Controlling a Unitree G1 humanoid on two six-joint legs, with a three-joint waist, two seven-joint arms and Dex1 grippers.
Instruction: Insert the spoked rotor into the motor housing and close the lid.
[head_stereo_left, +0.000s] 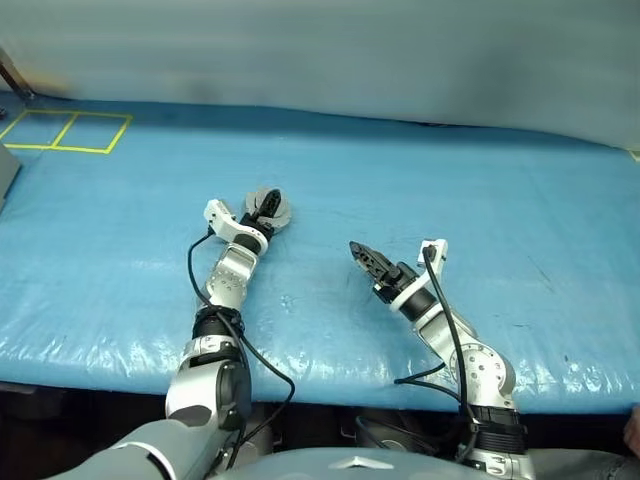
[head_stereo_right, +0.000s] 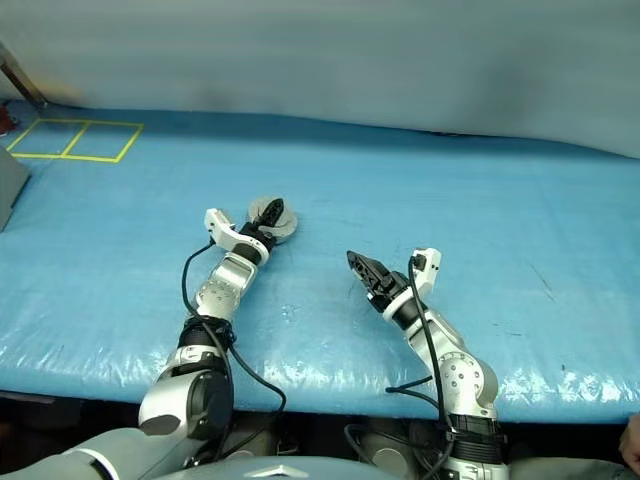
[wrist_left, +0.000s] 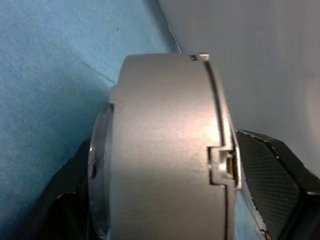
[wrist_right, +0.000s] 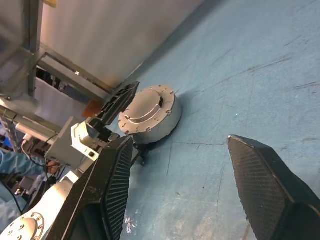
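Grey motor housing (wrist_right: 150, 115) with lid on: blue table (head_stereo_left: 520, 200), left of centre | left gripper (head_stereo_right: 262, 227): fingers spread, flanking it (contact unclear) | right gripper (head_stereo_left: 366, 259): parted, empty, nearer right

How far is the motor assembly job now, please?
Done: the lid sits on the motor housing, apparently closed; I cannot see inside. In hand: the left end effector is at the housing. Left: probably only withdrawing; the right end effector is open, empty.

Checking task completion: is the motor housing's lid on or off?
On. The lid sits flush atop the motor housing; no windings show.
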